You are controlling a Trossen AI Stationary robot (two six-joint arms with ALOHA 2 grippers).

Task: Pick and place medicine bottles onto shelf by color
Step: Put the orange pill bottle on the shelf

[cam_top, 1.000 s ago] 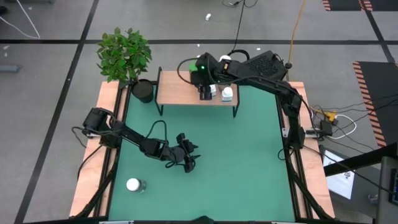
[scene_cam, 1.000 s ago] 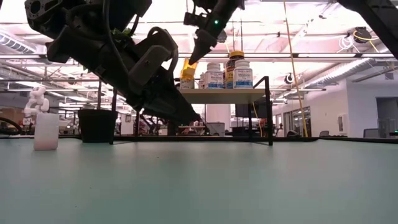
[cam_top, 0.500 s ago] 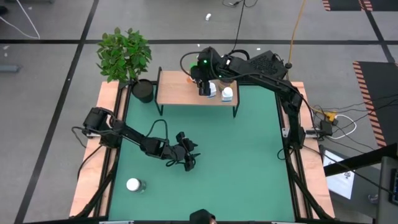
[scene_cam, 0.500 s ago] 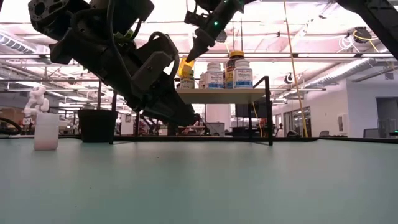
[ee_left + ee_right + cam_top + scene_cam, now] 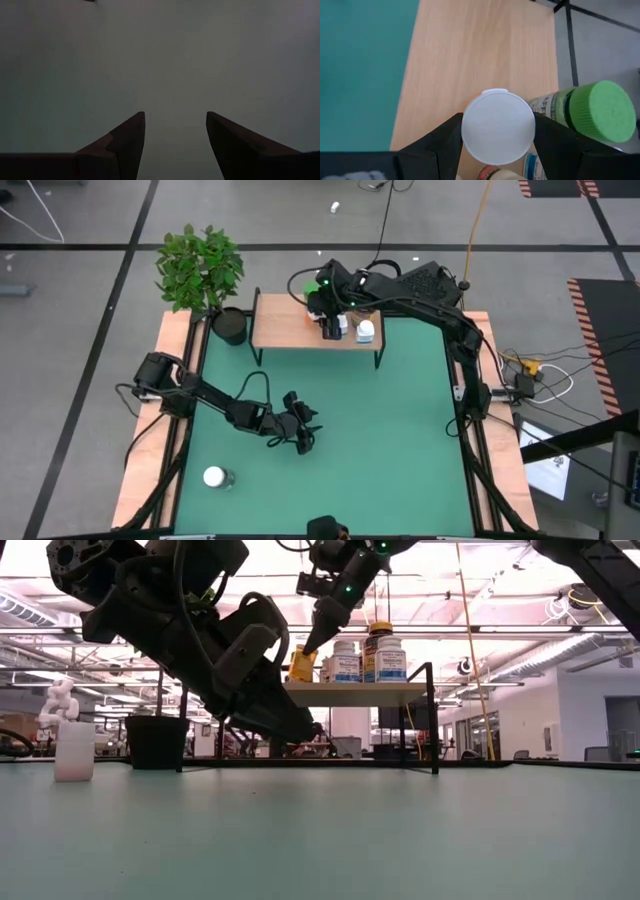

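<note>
My right gripper (image 5: 330, 326) reaches over the light-wood shelf (image 5: 283, 326) at the table's far edge and is shut on a medicine bottle with a white cap (image 5: 498, 126). In the low view this bottle's yellow body (image 5: 302, 666) shows below the fingers, at the shelf's left end. A green-capped bottle (image 5: 600, 111) stands beside it. Two white bottles (image 5: 345, 662) (image 5: 390, 658) and an amber, yellow-capped one (image 5: 377, 632) stand in a row on the shelf. My left gripper (image 5: 302, 436) hovers open over the middle of the green table. One white bottle (image 5: 213, 477) stands on the table near the left front. My right gripper pinches the bottle's round white cap (image 5: 470, 131) between its two fingers, one on each side. The fingers come from above, pointing down. The bottle hangs upright below them, with its base at the shelf top (image 5: 350, 690); whether it rests there I cannot tell.
A black plant pot (image 5: 230, 326) with a green plant (image 5: 200, 268) stands at the shelf's left end. Wooden rails (image 5: 180, 370) line the table's sides. Open green surface (image 5: 390, 440) lies between the shelf and the near edge.
My right gripper came down a little with the yellow-bodied bottle. The bottle now sits lower, at the shelf top. My left arm shifted only slightly.
</note>
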